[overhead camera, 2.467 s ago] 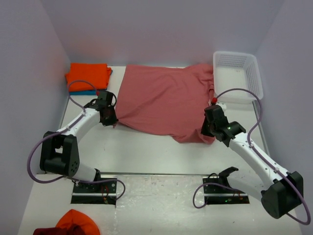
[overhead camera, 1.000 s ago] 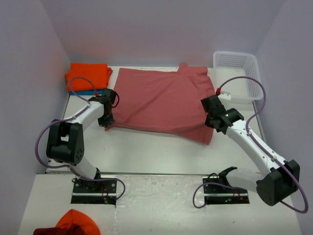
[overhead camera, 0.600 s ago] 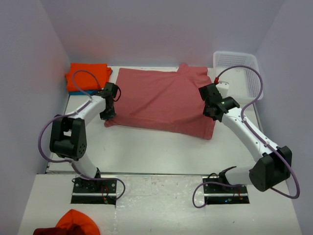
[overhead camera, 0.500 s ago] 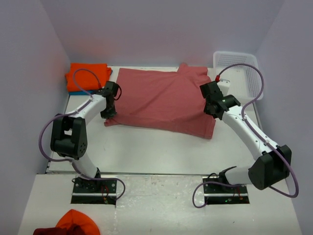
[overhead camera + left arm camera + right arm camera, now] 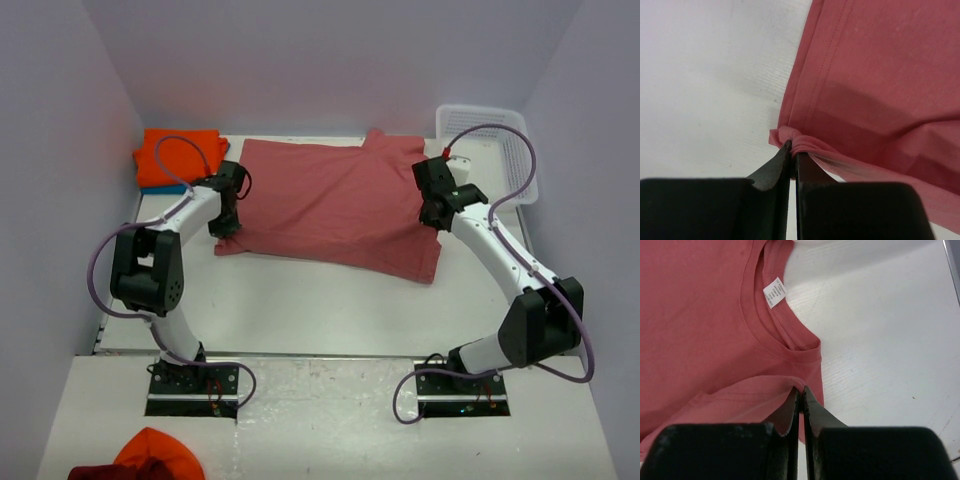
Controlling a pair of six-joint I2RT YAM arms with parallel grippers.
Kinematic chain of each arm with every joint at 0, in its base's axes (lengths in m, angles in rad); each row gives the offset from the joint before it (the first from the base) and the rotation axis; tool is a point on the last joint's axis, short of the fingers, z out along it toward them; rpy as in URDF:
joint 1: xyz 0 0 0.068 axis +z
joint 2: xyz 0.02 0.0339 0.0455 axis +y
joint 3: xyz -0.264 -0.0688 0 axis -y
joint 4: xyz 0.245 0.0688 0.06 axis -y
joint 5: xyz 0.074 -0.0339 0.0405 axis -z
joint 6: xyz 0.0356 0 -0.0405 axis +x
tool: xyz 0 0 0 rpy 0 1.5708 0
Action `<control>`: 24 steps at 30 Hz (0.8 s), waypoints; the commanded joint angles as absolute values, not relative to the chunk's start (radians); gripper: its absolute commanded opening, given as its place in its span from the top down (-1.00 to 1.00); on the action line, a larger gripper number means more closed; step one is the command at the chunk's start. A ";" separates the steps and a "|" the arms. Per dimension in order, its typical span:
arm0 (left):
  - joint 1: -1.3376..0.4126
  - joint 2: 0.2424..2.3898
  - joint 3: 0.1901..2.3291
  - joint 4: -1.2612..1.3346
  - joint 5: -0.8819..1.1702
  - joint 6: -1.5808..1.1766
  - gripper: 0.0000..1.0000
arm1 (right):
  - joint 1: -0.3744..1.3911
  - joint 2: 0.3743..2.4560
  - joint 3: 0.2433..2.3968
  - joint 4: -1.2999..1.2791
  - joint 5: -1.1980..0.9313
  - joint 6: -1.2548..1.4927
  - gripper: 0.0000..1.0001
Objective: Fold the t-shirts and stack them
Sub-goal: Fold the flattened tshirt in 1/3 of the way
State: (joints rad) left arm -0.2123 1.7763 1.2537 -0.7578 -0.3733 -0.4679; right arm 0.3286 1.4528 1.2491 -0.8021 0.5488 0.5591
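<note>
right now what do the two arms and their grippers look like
Both arms are alike: the left arm and right arm have slim white links with bulky black joint housings. A thin purple cable loops loosely along each. The left gripper and right gripper are plain black, tapering to narrow tips. A small red mark sits by the right wrist.

A white table [image 5: 300,300] carries a spread salmon-red cloth t-shirt [image 5: 330,205]. Left of it lies a teal-blue cloth tee [image 5: 168,188] under an orange tee [image 5: 178,155]; right of it, a white plastic lattice basket [image 5: 520,160].
</note>
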 commanded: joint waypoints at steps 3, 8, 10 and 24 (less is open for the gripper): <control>-0.219 1.793 1.342 -0.775 -0.397 -0.456 0.90 | 0.304 1.473 1.310 -0.753 0.538 0.529 1.00; -0.219 1.832 1.388 -0.796 -0.394 -0.457 0.93 | 0.295 1.519 1.348 -0.752 0.520 0.514 1.00; -0.219 1.844 1.402 -0.799 -0.396 -0.459 0.93 | 0.293 1.538 1.364 -0.753 0.512 0.506 1.00; -0.221 1.910 1.440 -0.801 -0.400 -0.456 0.93 | 0.278 1.614 1.416 -0.733 0.502 0.485 1.00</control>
State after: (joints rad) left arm -0.2169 1.8996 1.3918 -0.7918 -0.3748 -0.4679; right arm 0.2867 1.6043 1.3579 -0.7616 0.5014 0.5011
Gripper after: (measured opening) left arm 0.040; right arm 0.011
